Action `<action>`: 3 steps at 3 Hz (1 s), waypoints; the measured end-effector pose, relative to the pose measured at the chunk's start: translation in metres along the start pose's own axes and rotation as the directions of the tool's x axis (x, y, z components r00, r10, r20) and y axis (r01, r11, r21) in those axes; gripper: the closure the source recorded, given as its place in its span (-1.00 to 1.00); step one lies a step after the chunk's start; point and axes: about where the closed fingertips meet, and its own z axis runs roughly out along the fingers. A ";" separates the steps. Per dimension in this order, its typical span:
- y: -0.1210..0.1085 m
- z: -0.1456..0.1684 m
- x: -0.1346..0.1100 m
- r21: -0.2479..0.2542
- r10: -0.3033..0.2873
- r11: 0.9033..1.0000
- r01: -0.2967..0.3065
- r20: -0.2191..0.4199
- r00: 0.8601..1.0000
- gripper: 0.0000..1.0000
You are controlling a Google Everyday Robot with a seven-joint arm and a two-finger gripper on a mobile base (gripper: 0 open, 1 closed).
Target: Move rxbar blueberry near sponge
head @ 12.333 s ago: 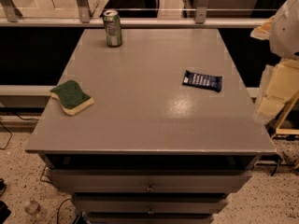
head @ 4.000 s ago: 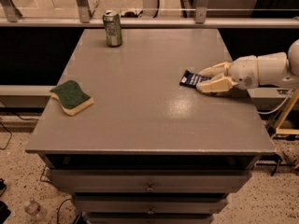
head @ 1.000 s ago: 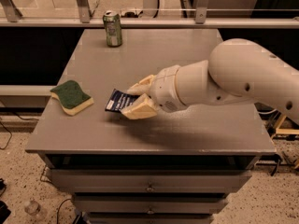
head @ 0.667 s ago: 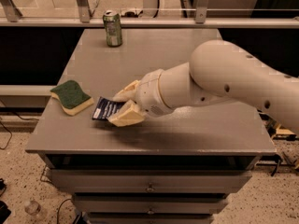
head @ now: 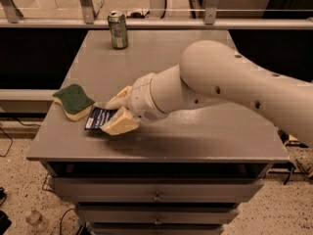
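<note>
The carrying part looks nearly finished to me: the rxbar blueberry [head: 97, 118] is at the near left of the worktop [head: 205, 136], just beside the sponge [head: 73, 100], on the sponge's right and slightly nearer side. I cannot tell whether the bar's corner touches the sponge's foam edge or sits just clear of it. Nor can I tell whether the wrapper rests flat on the surface or hangs a little above it. What I judge is left is to set it down, let go, and draw back without dragging the bar along. My gripper [head: 116, 112] sits low over that same near-left area, with my arm reaching in from the right. My jaws are opening at the right end of the bar. The green can [head: 117, 29] stands well apart at the far edge.
</note>
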 end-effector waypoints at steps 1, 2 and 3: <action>0.001 0.000 -0.002 -0.001 -0.005 1.000 0.005 0.000 1.000 0.16; 0.002 0.001 -0.004 -0.002 -0.009 1.000 0.009 -0.001 1.000 -0.28; 0.004 0.001 -0.006 -0.003 -0.013 1.000 0.013 -0.001 1.000 -0.76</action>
